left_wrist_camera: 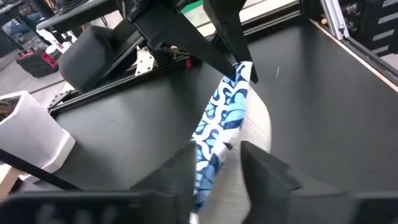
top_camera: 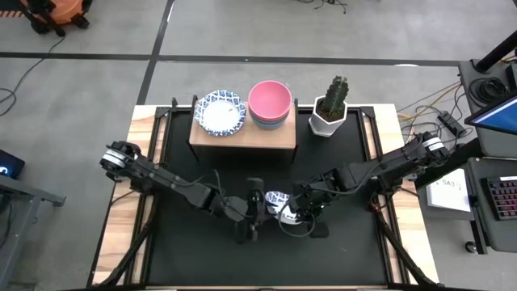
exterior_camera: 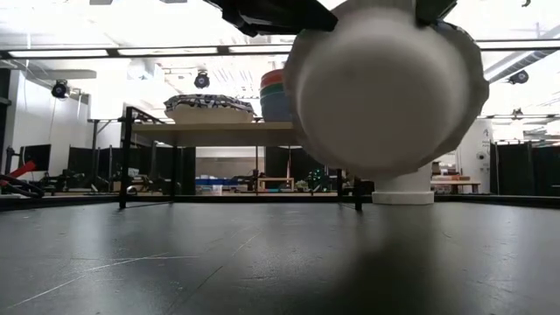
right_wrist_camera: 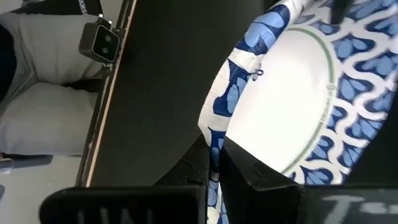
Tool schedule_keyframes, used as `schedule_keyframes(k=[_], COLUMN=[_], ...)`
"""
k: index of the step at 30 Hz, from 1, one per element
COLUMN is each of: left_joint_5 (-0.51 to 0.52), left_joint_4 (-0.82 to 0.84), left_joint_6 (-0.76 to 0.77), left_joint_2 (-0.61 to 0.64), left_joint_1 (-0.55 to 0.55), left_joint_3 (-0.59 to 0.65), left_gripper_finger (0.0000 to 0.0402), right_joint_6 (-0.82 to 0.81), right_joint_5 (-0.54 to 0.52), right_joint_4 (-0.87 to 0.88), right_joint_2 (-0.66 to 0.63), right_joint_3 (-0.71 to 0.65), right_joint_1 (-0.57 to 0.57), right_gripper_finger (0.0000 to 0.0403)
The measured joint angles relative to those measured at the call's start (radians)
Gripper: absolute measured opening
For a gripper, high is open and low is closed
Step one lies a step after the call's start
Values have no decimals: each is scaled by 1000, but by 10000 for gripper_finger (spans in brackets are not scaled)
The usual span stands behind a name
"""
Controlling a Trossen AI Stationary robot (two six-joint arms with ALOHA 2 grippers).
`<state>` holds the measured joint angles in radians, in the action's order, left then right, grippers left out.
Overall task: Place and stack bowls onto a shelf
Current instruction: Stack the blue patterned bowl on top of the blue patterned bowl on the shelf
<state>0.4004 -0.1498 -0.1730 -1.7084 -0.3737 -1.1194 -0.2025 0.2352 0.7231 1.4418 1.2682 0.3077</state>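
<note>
High view shows us both grippers meeting over the middle of the black desk [top_camera: 161, 242], toward its front edge, on one patterned bowl [top_camera: 278, 202] — white inside, with a blue leaf-like rim. The right gripper [top_camera: 292, 212] has its fingers clenched on the rim, and the left gripper has its fingers still open around the opposite part; in the wrist views we see the bowl tilted on edge. Low view shows its plain white underside lifted off the desk. On the shelf [top_camera: 242, 136] at the back edge sit a patterned stack [top_camera: 220, 111] and a pink-topped stack [top_camera: 269, 103] — the cactus pot [top_camera: 330, 111] stands beside them.
</note>
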Motion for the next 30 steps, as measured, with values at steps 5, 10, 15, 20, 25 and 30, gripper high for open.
schedule_keyframes(k=[5, 10, 15, 20, 25, 30], left_joint_5=[-4, -3, -26, -26, -18, 95], left_joint_4=[8, 4, 101, 364, 672, 954], left_joint_6=[-1, 5, 7, 7, 12, 43], left_joint_2=[0, 2, 38, 64, 90, 136], left_joint_1=[0, -2, -23, -44, -51, -51], left_joint_3=[0, 0, -40, -164, -310, -472], left_gripper_finger=[12, 4, 1, 1, 0, 0], right_joint_6=[31, 48, 88, 148, 217, 254], right_joint_5=[-48, -83, -78, -79, -80, -80], right_joint_4=[2, -26, -25, -23, -76, -107], right_joint_2=[0, 0, -25, -108, -236, -363], right_joint_3=[-7, -7, 29, 65, 77, 46], right_joint_1=[0, -1, 0, -3, -7, -7], right_gripper_finger=[31, 84, 141, 179, 191, 192])
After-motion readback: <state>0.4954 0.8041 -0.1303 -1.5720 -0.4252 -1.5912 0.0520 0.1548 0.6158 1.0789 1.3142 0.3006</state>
